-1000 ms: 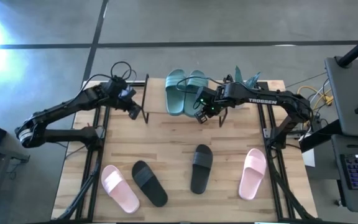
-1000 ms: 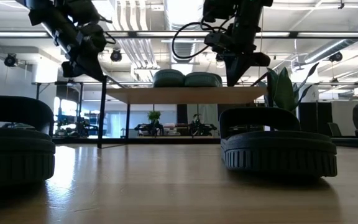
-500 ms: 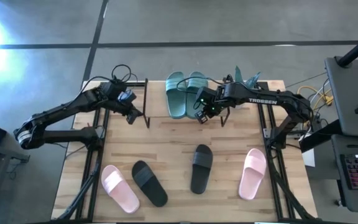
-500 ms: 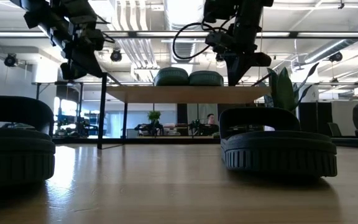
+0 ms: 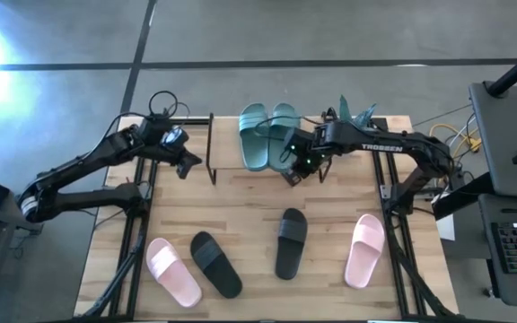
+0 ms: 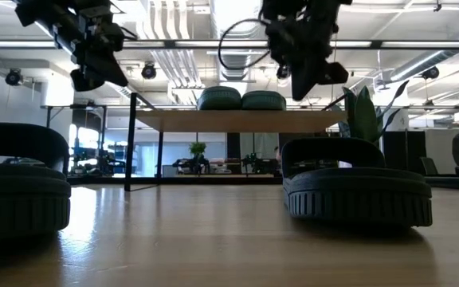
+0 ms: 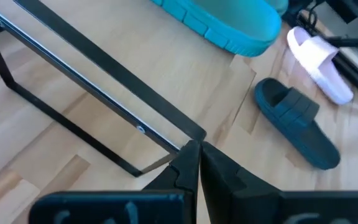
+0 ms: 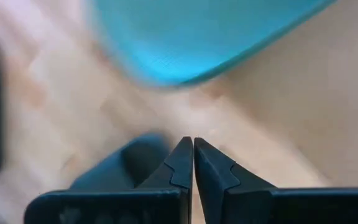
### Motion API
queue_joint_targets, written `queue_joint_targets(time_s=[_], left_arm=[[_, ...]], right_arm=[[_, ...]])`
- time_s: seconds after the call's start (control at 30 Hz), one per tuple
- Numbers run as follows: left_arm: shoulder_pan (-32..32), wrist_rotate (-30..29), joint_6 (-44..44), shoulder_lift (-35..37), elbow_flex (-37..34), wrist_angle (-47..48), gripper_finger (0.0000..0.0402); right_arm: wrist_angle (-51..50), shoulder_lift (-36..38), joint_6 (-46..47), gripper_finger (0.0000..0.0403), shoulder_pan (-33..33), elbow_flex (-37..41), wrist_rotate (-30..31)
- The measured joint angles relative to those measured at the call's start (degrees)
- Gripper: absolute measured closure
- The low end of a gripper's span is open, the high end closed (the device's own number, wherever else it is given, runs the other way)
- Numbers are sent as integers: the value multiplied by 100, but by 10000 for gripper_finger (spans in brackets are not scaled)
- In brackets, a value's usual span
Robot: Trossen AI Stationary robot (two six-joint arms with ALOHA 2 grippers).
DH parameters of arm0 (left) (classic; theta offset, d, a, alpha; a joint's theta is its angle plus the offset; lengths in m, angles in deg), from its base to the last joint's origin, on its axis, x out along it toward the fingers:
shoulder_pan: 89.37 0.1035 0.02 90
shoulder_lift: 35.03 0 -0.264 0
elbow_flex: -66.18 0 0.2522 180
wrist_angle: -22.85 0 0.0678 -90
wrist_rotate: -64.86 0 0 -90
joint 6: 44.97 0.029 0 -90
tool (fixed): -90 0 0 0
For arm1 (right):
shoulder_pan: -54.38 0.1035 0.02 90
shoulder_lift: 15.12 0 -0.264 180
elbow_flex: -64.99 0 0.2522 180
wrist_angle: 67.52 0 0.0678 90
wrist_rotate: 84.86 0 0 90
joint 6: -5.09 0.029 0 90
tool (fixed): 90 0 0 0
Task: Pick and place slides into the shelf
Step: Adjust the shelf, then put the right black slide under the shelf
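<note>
Teal slides (image 5: 268, 133) are placed on the shelf (image 5: 308, 166); both empty claws, right gripper (image 5: 292, 172) and left gripper (image 5: 186, 165), are closed beside it. A black slide (image 5: 290, 242) is judged next, needing opened fingers.

Teal pair (image 6: 241, 100) sits side by side on the shelf (image 6: 237, 121). Left gripper (image 6: 82, 78) hangs above its left end, right gripper (image 6: 309, 88) above its right end. Two black slides loom close on the desk (image 6: 213, 239).
</note>
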Motion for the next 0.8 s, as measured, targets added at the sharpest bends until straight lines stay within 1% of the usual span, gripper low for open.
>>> queue_joint_targets(time_s=[0.1,0.27,0.43,0.47,0.53,0.57,0.67,0.73,0.8], left_arm=[[0,77,20,147,-35,232,402],[-113,193,-34,412,-120,453,402],[-491,899,-341,709,-120,560,402],[-597,960,-342,769,-120,614,402],[-790,989,-375,865,-143,639,402],[-901,987,-427,919,-181,627,402],[-1140,984,-565,1128,-379,510,402],[-1282,982,-807,1340,-565,399,402],[-1406,980,-1007,1549,-772,330,402]], right_arm=[[2,83,45,394,299,0,-278],[2,159,491,394,927,0,-278],[24,183,1318,394,1787,0,-225],[56,184,1498,394,2005,0,-179],[159,188,1807,394,2461,0,66],[237,170,1963,394,2707,0,293],[344,107,2457,394,3394,0,1179],[340,16,3002,394,3758,1,1738],[338,-99,3346,394,4045,24,2112]])
